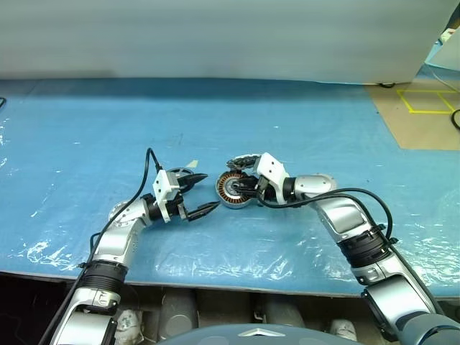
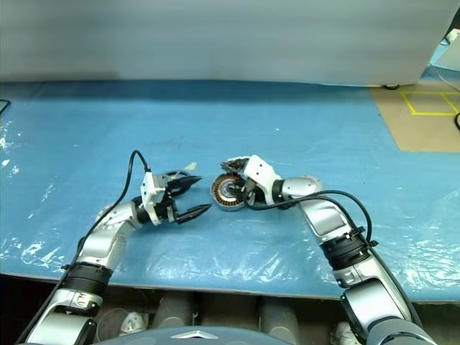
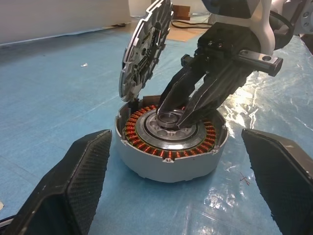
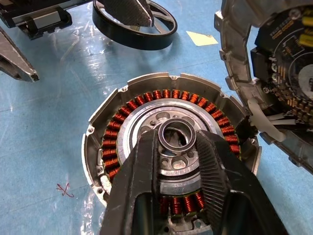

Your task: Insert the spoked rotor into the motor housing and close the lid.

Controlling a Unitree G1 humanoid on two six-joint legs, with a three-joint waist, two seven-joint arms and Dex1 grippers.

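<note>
rotor still outside the housing, right fingers closed on the housing's hub

rotor [image 4: 172, 161], as far as the pictures let me judge, is still lying outside the housing [image 3: 166, 169], at the top of the right wrist view, a black ring with spokes. the right gripper [image 4: 178, 142] is reaching in from the bottom of that view, its fingers pressing on either side of the small hub ring [image 4: 178, 125] in the housing. the left gripper [image 1: 210, 191] is hanging left of centre in the head view, fingers wide apart and holding nothing.

the rotor is looking stiff, smooth and probably slippery, and fairly light; in the housing, the hub ring is the safe place to hold, since the windings around it are looking fragile and should not be scraped. the housing is looking heavy enough to be staying put.

the lid [image 3: 146, 54] is standing on edge at the housing's rim, upper middle of the left wrist view, its inner face carrying small parts; it is likely best taken by its bare outer edge. the right gripper is sitting where the lid has to come down, so it is standing in the way. the rotor and a paper scrap [image 4: 202, 38] are lying nearby on the blue sheet [image 1: 302, 122], apart from the housing.
</note>
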